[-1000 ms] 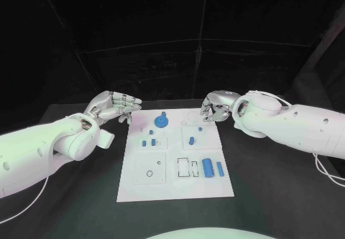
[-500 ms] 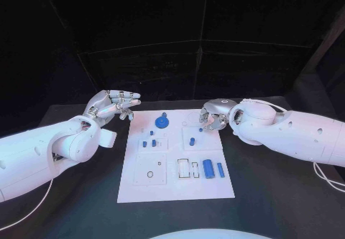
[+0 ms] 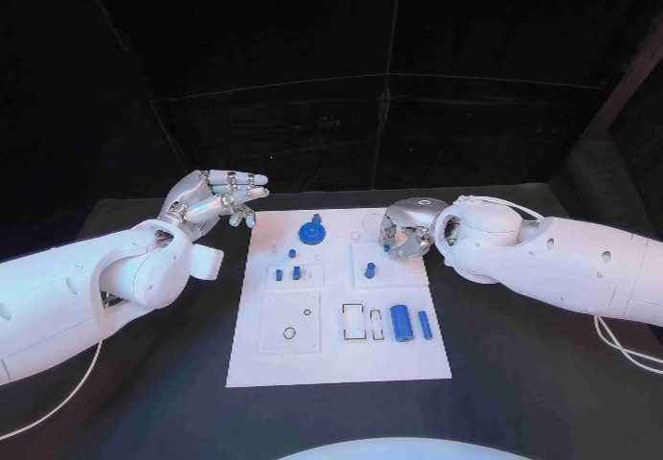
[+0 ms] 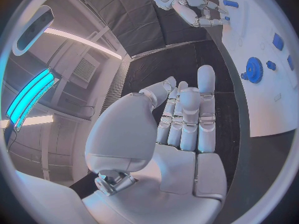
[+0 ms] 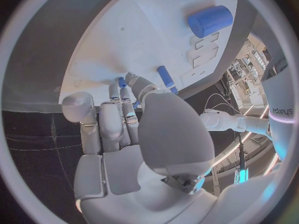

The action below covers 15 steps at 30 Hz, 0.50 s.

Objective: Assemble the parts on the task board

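Overhead, right hand [image 3: 403, 228] curled, empty.

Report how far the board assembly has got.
Done: the blue gear stands seated on the task board. In hand: nothing visibly; the right robot hand hovers over the board's far right corner, and the left robot hand is raised beside it. Left: the large cylinder and thin rod lie loose.

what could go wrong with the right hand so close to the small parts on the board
The right hand hovers over the far right part of the task board, fingers curled near a small blue peg and a blue pin. A slightly off descent could knock either one.
Its fingers hide part of that area in the head view, so aiming may be poor.
The left hand is off the board's far left corner, so it may not steady the board if it is pushed.
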Motion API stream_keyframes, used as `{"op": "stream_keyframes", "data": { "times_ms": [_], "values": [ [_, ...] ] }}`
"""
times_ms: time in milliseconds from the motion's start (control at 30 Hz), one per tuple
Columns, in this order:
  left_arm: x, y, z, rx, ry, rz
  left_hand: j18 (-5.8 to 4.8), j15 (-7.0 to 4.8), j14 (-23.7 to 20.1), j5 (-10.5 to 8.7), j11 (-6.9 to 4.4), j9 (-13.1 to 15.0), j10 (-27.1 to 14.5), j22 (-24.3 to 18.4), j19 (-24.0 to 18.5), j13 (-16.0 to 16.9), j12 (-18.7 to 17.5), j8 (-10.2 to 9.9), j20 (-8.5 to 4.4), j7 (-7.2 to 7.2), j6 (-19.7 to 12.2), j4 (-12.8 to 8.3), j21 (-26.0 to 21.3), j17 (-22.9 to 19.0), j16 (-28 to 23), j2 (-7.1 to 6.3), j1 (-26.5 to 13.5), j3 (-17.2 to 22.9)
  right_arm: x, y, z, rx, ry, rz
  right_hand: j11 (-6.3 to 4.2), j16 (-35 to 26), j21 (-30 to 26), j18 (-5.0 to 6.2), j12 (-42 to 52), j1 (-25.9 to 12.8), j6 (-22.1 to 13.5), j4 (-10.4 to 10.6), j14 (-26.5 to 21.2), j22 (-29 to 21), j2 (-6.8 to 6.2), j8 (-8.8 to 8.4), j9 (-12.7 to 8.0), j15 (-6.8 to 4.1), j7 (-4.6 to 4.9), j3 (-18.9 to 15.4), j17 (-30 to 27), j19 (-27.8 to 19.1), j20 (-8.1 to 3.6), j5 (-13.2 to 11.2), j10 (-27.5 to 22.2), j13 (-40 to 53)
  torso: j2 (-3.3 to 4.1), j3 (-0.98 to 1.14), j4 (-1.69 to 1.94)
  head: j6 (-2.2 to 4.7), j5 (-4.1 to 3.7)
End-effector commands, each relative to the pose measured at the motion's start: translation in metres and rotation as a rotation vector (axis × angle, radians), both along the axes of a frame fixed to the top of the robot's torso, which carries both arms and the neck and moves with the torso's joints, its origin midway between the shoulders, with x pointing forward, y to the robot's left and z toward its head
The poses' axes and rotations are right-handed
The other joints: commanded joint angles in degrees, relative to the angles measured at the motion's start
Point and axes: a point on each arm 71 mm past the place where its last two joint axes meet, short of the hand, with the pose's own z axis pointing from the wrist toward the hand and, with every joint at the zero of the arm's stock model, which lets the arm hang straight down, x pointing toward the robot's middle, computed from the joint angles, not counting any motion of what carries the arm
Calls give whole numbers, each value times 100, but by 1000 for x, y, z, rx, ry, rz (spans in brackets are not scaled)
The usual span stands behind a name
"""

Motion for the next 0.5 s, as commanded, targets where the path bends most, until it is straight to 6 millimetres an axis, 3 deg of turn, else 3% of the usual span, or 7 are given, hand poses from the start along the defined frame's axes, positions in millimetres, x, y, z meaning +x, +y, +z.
{"op": "stream_keyframes", "data": {
  "times_ms": [33,500],
  "values": [
    [0,1,1,-12,-9,3,118,-2,-52,-17,2,-8,25,-9,-52,10,19,23,7,-2,31,-3,-20,-4,-36,52,-10,-30,0,1,-2,-12,21,6,0,45,37,77,-24,64,79,0,130,16,9,-37,10,42,4,95,15,57,-3,17,62,-51,-2,1,0,-7,0],
    [2,3,0,-7,2,5,118,-1,-81,-18,5,-10,16,-17,-62,11,32,24,8,0,31,-6,-36,-64,-70,52,-9,-46,3,6,-9,-16,46,6,-44,117,88,68,-48,-5,309,-17,136,80,105,-95,16,1,-26,552,67,99,-40,-152,285,-280,-2,-2,1,-31,-14]
  ]
}}
